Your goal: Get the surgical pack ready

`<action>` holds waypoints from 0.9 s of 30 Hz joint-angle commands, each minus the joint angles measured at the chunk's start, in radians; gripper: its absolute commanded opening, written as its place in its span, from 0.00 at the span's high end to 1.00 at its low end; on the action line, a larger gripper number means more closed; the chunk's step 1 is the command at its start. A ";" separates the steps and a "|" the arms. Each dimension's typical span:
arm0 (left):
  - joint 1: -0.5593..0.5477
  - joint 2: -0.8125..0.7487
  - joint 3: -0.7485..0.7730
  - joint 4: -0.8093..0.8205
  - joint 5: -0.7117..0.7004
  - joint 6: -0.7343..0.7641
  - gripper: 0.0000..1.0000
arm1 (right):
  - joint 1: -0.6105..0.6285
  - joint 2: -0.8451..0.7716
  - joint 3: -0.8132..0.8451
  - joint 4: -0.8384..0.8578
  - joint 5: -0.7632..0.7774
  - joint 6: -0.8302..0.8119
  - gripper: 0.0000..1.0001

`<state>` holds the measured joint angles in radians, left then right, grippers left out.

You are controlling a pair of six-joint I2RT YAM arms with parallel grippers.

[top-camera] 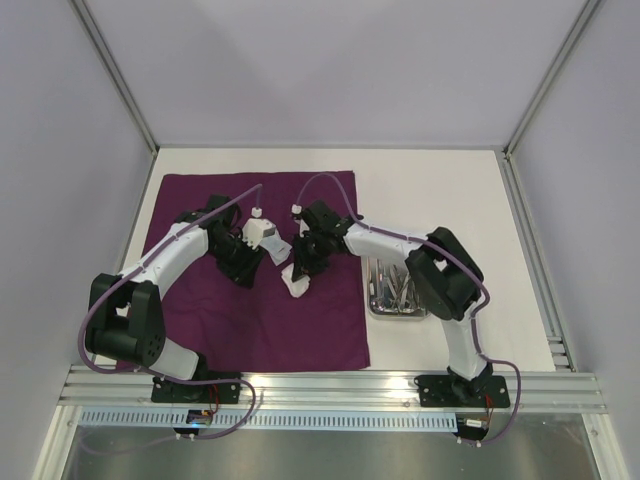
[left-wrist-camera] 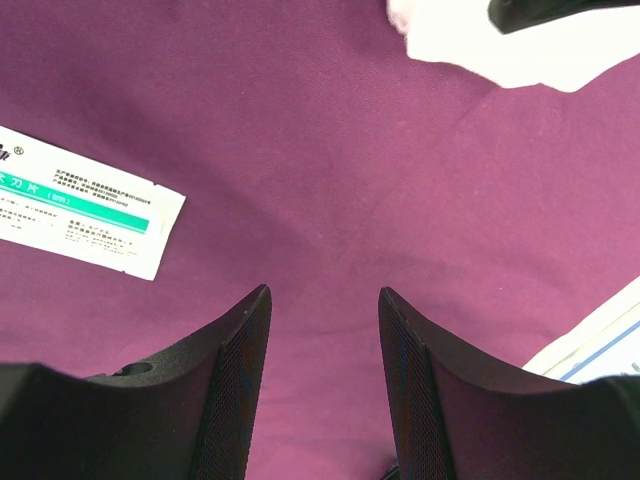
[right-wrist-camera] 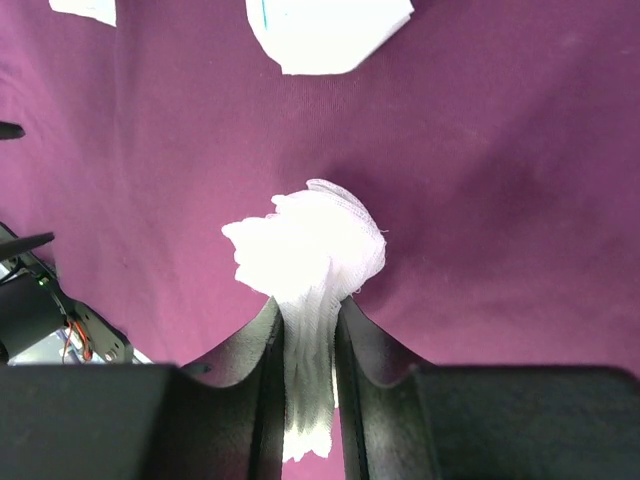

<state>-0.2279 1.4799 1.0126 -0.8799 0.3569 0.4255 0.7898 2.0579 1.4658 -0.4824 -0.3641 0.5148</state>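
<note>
The cloth (top-camera: 200, 330) is lying flat over the left and middle of the table, and the tray (top-camera: 395, 314) is sitting just off its right edge. The left gripper (left-wrist-camera: 325, 295) is being held wide with nothing between its jaws, low over bare cloth to the left of the other arm. The right gripper (right-wrist-camera: 308, 308) is being kept narrow on the gauze (right-wrist-camera: 310, 245) near the middle of the cloth. Only a thin bunched strand is being pinched, while the loose wad is bulging out past the fingertips and resting on the cloth. A printed packet (left-wrist-camera: 80, 205) is lying flat beside the left gripper, apart from it. The step in hand is being judged as the lifting and placing of this gauze. A straight, slow lift is being called for, so that the wad is cleared from the cloth without the fabric being dragged or wrinkled. Since so little of the gauze is being gripped, it is likely to droop, unfold or slip, and quick swings are being advised against. The two arms are working close together, so a path away from the left one is being preferred. At the chosen spot the gauze is best lowered until it is resting before the jaws are being opened.
</note>
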 commanded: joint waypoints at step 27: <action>-0.004 -0.003 0.027 -0.028 -0.024 0.007 0.44 | -0.610 -0.527 -0.529 0.215 -0.133 -0.105 0.99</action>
<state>-0.2279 1.4799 1.0126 -0.8909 0.3408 0.4286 0.2188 1.5227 0.9443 -0.3588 -0.4484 0.4461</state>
